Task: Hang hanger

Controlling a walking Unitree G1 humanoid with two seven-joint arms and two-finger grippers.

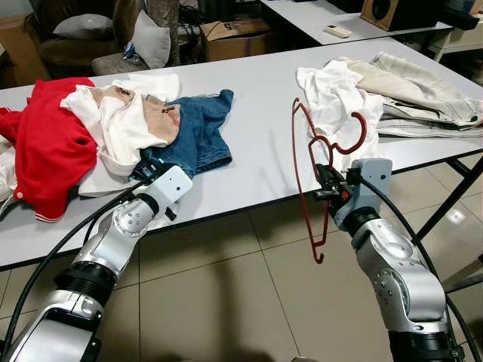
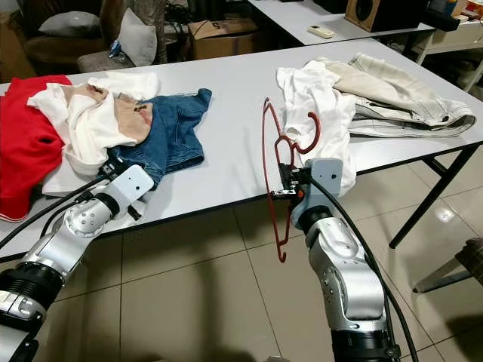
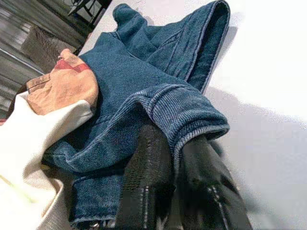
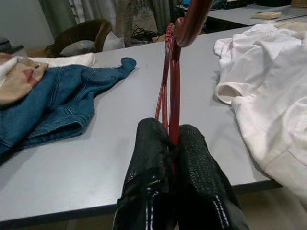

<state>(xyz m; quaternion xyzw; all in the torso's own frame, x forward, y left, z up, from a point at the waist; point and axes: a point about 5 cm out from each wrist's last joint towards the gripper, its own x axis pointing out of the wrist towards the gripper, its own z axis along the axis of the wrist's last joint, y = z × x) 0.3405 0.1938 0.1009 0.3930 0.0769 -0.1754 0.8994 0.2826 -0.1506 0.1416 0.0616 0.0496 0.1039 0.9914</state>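
Observation:
A red wire hanger point(image 1: 363, 130) stands upright at the white table's point(image 1: 260, 162) front edge, its hook toward a white shirt. My right gripper point(image 1: 326, 178) is shut on the hanger's wires near the neck; the right wrist view shows both fingers point(image 4: 148, 158) pressed on the red wire point(image 4: 173, 72). A blue denim garment point(image 1: 198, 128) lies left of centre on the table. My left gripper point(image 1: 143, 172) is at its near hem, and in the left wrist view the fingers point(image 3: 148, 167) are shut on the folded denim edge point(image 3: 192, 115).
A crumpled white shirt point(image 1: 336, 98) and a beige garment point(image 1: 423, 90) lie at the right of the table. Red point(image 1: 45, 143) and cream point(image 1: 113, 117) clothes are heaped at the left. Black table legs point(image 1: 453, 196) slant at the right. A cardboard box point(image 1: 234, 34) stands beyond.

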